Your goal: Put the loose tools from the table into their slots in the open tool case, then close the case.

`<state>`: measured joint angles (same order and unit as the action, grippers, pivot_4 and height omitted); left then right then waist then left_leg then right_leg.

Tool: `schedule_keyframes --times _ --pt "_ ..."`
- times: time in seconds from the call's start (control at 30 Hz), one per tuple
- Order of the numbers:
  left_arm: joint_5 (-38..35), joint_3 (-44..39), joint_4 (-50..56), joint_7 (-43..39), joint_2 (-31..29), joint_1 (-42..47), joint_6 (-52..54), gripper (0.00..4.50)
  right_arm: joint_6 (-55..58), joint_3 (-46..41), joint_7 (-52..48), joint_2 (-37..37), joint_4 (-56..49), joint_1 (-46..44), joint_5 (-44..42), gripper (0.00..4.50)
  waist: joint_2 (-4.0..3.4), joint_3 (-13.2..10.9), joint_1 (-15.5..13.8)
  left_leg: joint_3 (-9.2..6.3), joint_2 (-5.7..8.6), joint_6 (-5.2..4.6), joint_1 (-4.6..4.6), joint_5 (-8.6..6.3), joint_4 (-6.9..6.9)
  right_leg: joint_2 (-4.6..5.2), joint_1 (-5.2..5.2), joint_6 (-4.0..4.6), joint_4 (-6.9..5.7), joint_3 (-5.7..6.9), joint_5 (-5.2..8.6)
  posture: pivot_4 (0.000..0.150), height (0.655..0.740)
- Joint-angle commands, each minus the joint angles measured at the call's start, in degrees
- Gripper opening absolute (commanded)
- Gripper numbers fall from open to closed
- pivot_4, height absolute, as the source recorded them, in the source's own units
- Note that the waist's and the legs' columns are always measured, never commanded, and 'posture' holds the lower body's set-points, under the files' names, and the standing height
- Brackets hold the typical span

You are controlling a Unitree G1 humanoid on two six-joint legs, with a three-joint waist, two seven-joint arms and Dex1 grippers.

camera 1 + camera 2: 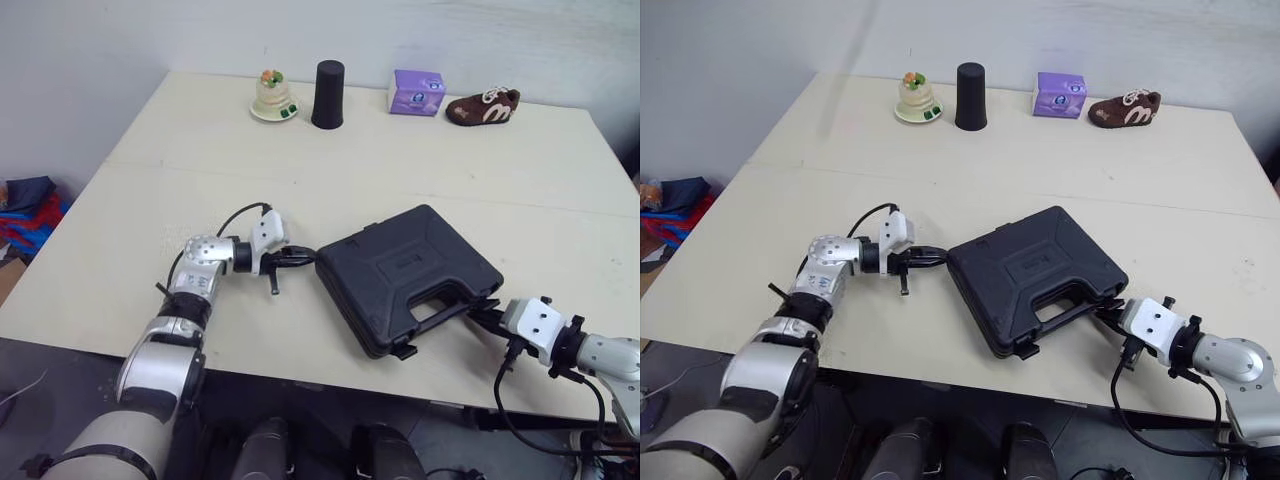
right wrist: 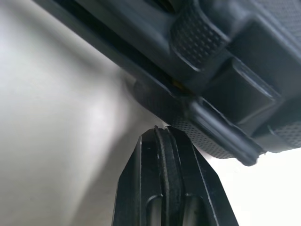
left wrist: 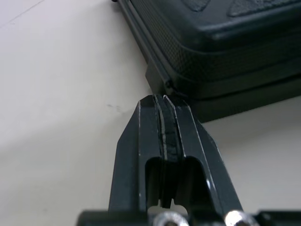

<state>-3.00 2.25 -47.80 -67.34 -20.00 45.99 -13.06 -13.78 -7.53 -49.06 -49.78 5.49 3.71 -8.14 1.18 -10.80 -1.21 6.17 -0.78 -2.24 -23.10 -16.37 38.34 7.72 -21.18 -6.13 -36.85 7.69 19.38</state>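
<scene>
On the near half of the pale cream bench (image 1: 150, 200), the left claw (image 1: 300, 257), its fingers pressed together, points at the left corner of the closed black plastic tool case (image 1: 400, 262), while the right claw (image 1: 487, 314), also pressed together, lies just beside its handle edge.

Cream table (image 1: 400, 160) against pale wall (image 1: 100, 40)

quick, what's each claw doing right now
Left claw: shut, holding nothing, tips at the edge of the closed tool case.
Right claw: shut, holding nothing, tips by the case's handle side.
</scene>
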Motion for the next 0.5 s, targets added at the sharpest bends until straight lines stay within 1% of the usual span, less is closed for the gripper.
schedule_keyframes --times 0.03,0.1,0.17,0.23,0.27,0.37,0.47,0.5 --pt "-2.53 -0.38 9.93 -0.67 -2.28 -3.59 3.81 0.02 1.14 -1.64 1.43 0.76 0.25 2.90 0.67 0.00 0.00 0.00 -0.06 -0.03 -0.01 0.00 0.00 0.00 0.01 0.00 0.01 0.00 0.01 -0.01 0.00 0.150 0.7380" --pt "-4.30 -1.20 15.82 -1.00 -3.62 -5.68 4.69 0.02 2.96 -3.36 2.08 1.45 -2.63 5.71 -1.20 0.00 0.00 0.00 -0.31 -0.17 -0.01 0.00 0.00 0.00 0.06 0.01 0.12 0.00 0.02 -0.08 0.00 0.150 0.7380" --pt "-6.19 -2.05 21.96 -1.27 -5.23 -7.11 5.32 0.02 5.83 -5.85 2.00 2.54 -7.17 9.60 -4.87 0.00 0.00 0.00 -0.48 -0.34 0.00 0.00 -0.02 0.00 0.08 0.06 0.23 0.01 0.09 -0.09 0.01 0.150 0.7380" --pt "-8.33 -2.27 27.39 -2.11 -6.56 -7.72 8.34 0.02 8.64 -8.27 2.51 3.83 -11.36 12.86 -7.93 0.00 -0.01 0.00 -0.44 -0.58 -0.01 0.01 0.00 -0.01 0.06 0.05 0.48 0.02 0.38 -0.01 0.00 0.150 0.7380" --pt "-10.57 -2.02 31.44 -2.80 -6.94 -7.61 12.33 0.02 10.57 -10.00 2.92 4.79 -13.89 14.86 -10.08 0.00 -0.03 0.00 -0.43 -0.65 -0.01 0.03 0.00 -0.02 0.06 0.05 0.52 0.02 0.41 0.03 0.00 0.150 0.7380" --pt "-14.72 0.09 40.63 -2.75 -6.44 -5.95 21.41 0.02 16.66 -14.69 5.25 7.44 -19.66 18.86 -15.04 0.00 -0.07 0.02 -0.27 -0.68 -0.01 0.03 0.05 -0.02 0.04 0.05 0.62 0.02 0.44 0.04 0.00 0.150 0.7380" --pt "-15.59 3.03 44.94 -1.40 -4.88 -3.83 27.16 0.02 20.29 -16.51 6.66 9.19 -23.18 20.49 -16.90 0.00 -0.10 0.04 -0.24 -0.68 0.01 0.02 0.08 -0.02 0.03 0.01 0.64 0.02 0.42 0.02 0.00 0.150 0.7380" --pt "-14.34 5.21 44.94 -0.20 -3.09 -2.04 28.45 0.02 20.44 -16.68 7.56 10.16 -24.15 21.01 -16.54 0.00 -0.10 0.04 -0.24 -0.68 0.01 0.02 0.13 -0.02 0.01 -0.01 0.67 0.02 0.43 0.00 0.00 0.150 0.7380"
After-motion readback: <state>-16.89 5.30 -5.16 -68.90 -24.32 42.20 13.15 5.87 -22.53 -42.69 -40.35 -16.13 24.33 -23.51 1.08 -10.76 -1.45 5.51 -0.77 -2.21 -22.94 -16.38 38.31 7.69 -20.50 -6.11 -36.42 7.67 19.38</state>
